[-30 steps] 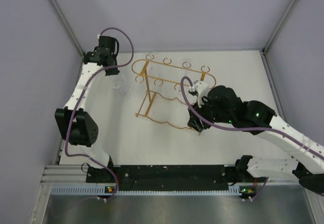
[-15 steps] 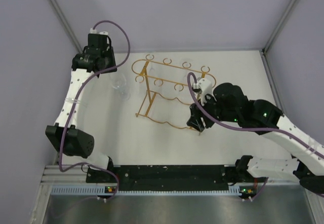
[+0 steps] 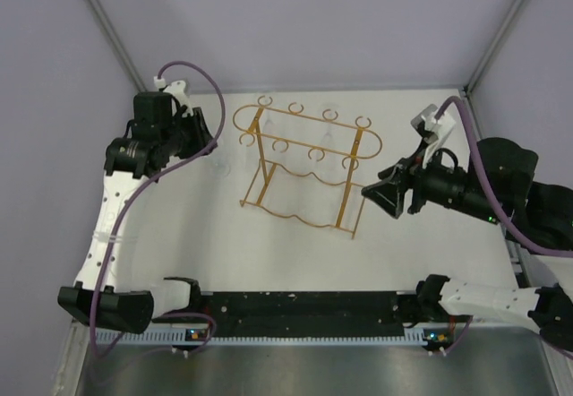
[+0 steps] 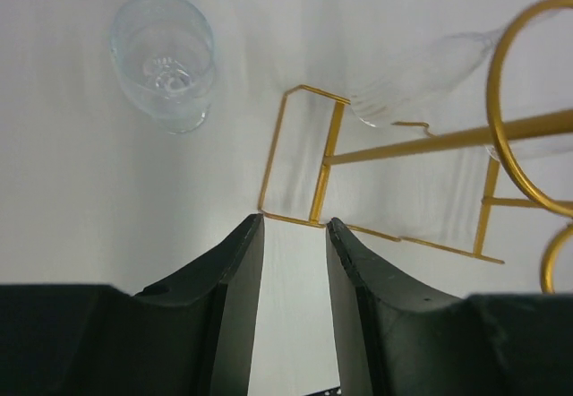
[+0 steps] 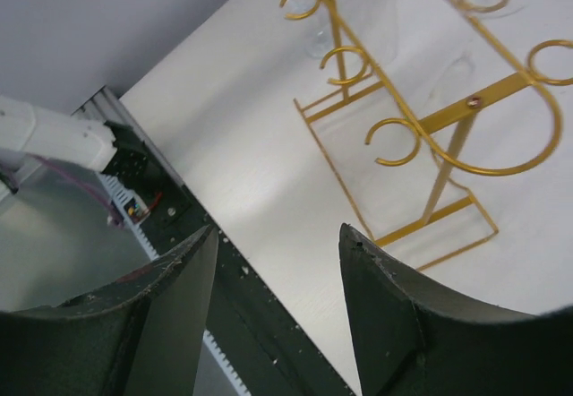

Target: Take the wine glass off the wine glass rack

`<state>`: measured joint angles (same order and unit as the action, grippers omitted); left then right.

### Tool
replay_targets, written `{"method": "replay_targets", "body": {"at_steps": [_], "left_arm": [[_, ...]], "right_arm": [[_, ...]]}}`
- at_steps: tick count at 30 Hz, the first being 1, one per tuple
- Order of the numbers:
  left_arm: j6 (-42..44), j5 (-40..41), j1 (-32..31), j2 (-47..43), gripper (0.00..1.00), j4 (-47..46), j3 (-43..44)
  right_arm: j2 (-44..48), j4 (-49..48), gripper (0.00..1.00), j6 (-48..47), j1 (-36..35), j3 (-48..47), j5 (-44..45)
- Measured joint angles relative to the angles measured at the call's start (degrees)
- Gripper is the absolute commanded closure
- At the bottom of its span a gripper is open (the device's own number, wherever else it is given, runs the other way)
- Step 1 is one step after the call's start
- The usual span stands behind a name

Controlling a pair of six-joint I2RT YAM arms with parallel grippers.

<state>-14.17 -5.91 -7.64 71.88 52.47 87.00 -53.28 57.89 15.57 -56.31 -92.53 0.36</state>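
Note:
A clear wine glass [image 4: 166, 60] stands upright on the white table, left of the gold wire rack [image 3: 300, 165]. It shows faintly in the top view [image 3: 218, 165]. A second clear glass [image 4: 416, 78] hangs bowl-down from the rack's rails. My left gripper [image 3: 208, 139] hovers left of the rack. It is open and empty, with the standing glass beyond and left of its fingertips [image 4: 255, 226]. My right gripper [image 3: 372, 192] is open and empty. It is raised to the right of the rack, whose looped rails [image 5: 421, 136] show in the right wrist view.
Grey walls close the table at the back and both sides. The black mounting rail [image 3: 295, 306] with both arm bases runs along the near edge. The rack's base [image 4: 304, 159] lies just ahead of the left fingers.
My right gripper has left the rack's front right corner and drawn back to the right. My left arm has swung back and higher, away from the standing glass.

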Motion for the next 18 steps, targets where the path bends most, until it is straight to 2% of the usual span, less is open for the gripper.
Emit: {"method": "replay_targets", "body": {"at_steps": [5, 8, 13, 18], "left_arm": [[-2.21, -9.86, 0.0, -5.84, 0.61, -1.55, -5.07], [-4.11, -16.92, -0.07, -8.59, 0.63, -3.96, -8.57], [-6.91, -23.19, -1.77, -10.49, 0.64, -6.97, -14.6], [-10.49, -25.86, -5.75, -12.22, 0.67, -10.99, -20.2]], "right_arm": [[-1.6, 1.79, 0.44, -0.57, 0.2, -3.32, 9.35], [-4.61, 2.36, 0.47, -1.16, 2.67, -4.57, 12.7], [-9.42, 2.8, 0.55, -2.19, 11.32, -5.14, 12.74], [-12.13, 2.8, 0.65, -2.75, 16.44, -5.79, 11.96]]}}
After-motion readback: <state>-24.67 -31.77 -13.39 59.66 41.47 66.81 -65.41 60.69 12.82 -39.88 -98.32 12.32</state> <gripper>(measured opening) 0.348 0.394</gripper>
